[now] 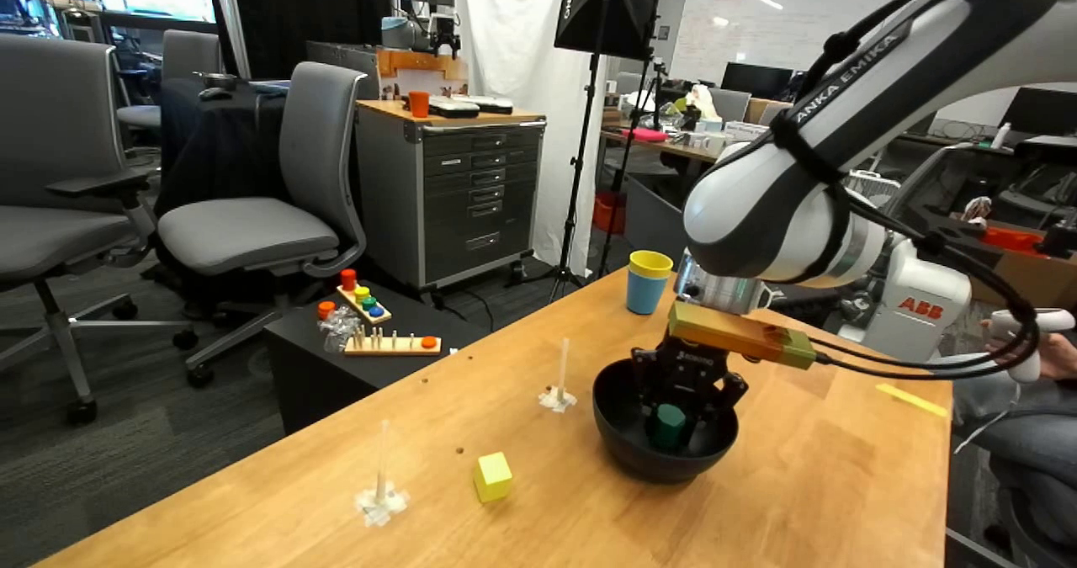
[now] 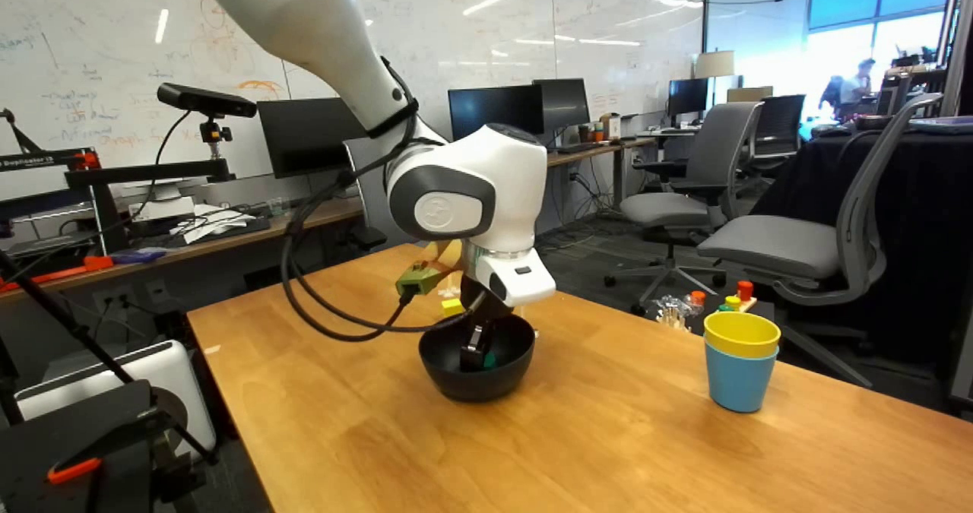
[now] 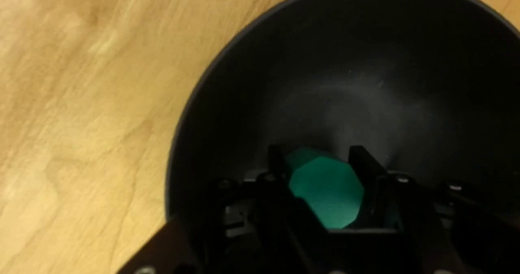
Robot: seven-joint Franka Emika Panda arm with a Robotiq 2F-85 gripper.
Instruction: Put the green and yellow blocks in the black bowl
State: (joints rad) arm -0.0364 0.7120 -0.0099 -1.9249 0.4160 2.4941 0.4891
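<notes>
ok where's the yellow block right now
In an exterior view, the yellow block sits on the table, left of the black bowl, between it and the leftmost upright stick.

Gripper [image 3: 318, 156]: black, pale lettering on its body. Green block [image 3: 329, 193], held in the gripper, reads teal-green: brighter on the end face, darker along the flank. Bowl [image 1: 621, 452], around the gripper's lower end, is black with a faint grey sheen inside. Yellow block [image 1: 493, 477], apart from the gripper, is lemon, faces lighter and darker. Bar [image 1: 715, 330], just above the gripper, runs mustard to olive-green, red-brown patch between. Arm [image 1: 732, 193], above that, is white with dark grey panels, white lettering. Yellow cup [image 1: 651, 262] tops blue cup [image 1: 646, 294], well apart from the gripper. Strip [image 1: 911, 400], also well apart: yellow. Table [image 3: 81, 124], beneath the gripper, shows honey-brown streaked grain.
</notes>
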